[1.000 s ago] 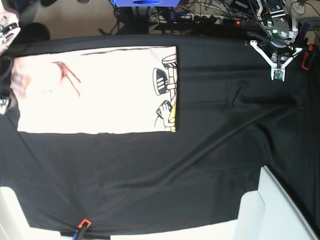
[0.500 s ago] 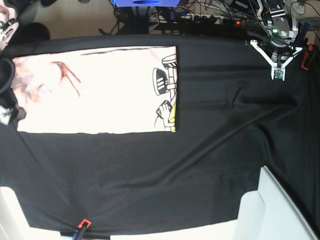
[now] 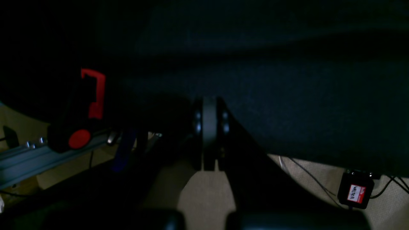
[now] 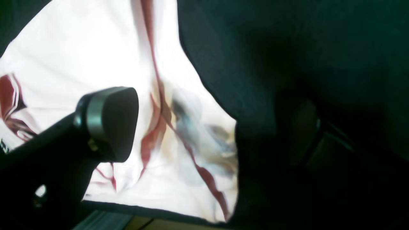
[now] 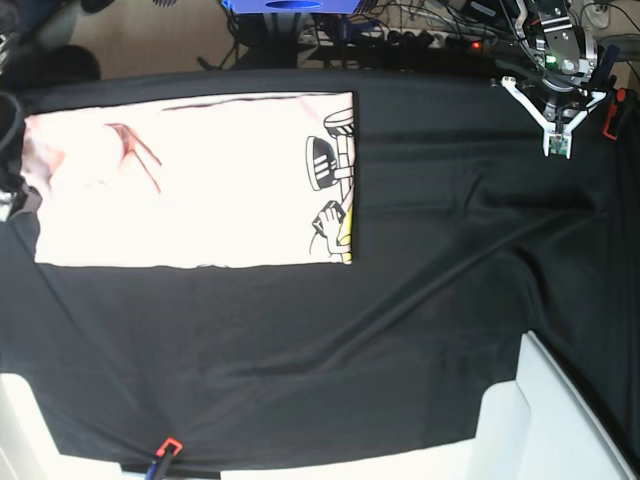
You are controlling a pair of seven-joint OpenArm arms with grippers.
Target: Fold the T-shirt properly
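Observation:
The T-shirt (image 5: 190, 180) lies flat as a pale pink rectangle on the left half of the black table cloth (image 5: 420, 330), with its black-yellow print (image 5: 335, 185) along its right edge. My right gripper (image 4: 204, 127) hangs open over the shirt's wrinkled left end (image 4: 179, 153). One pad (image 4: 110, 123) is above the fabric and the other finger (image 4: 303, 131) is above the dark cloth beside it. In the base view only a dark bit of that arm shows at the left edge. My left gripper (image 5: 556, 148) is shut with nothing in it at the far right back corner; its pads (image 3: 209, 127) are pressed together.
A red clamp (image 5: 612, 118) grips the cloth by the left gripper, also seen as the red clamp (image 3: 92, 92). An orange clamp (image 5: 168, 447) holds the front edge. White blocks (image 5: 560, 420) stand at the front corners. Cables (image 5: 400, 30) run behind the table.
The right arm has drawn back toward the left edge of the base view, and the shading at the shirt's left end has changed. The left gripper has edged slightly toward the back.

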